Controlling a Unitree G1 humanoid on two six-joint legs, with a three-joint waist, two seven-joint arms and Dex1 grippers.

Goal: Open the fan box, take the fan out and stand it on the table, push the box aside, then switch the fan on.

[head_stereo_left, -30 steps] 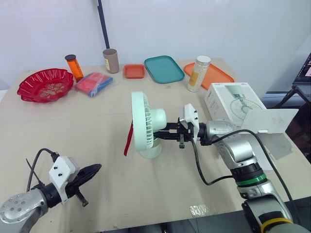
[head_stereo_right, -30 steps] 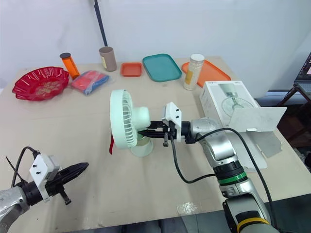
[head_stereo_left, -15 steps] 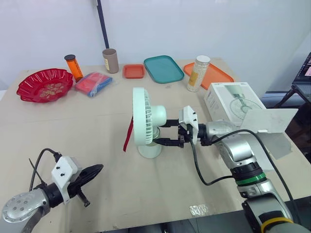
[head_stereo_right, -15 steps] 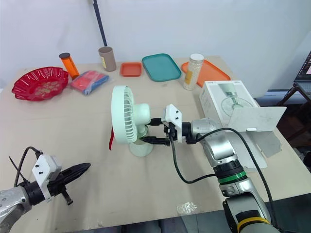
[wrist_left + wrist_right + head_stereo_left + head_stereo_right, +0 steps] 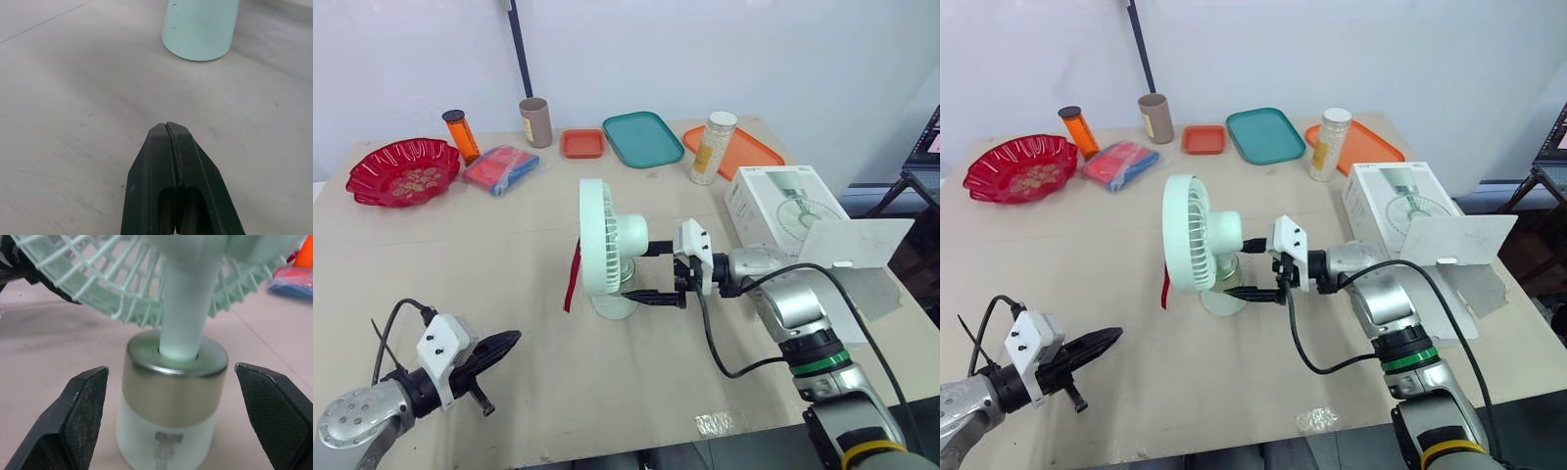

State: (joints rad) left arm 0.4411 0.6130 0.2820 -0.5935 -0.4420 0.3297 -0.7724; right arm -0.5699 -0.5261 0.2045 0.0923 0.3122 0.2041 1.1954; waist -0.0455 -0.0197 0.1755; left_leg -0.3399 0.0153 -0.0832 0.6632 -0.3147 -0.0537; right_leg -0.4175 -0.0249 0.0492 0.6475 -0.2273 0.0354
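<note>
Standing the fan on the table, we judge, is the step in hand: our right end effector (image 5: 1239,267) sits spread astride the fan (image 5: 1187,245) base, whose button (image 5: 173,14) next wants pressing.

Smooth matt plastic fan (image 5: 1197,245), brushed-metal collar (image 5: 174,374), on matt table (image 5: 1087,245).

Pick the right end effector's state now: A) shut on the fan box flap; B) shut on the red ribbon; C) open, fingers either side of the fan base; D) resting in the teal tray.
C: the right end effector is open, one finger on each side of the fan base, gaps visible.
</note>
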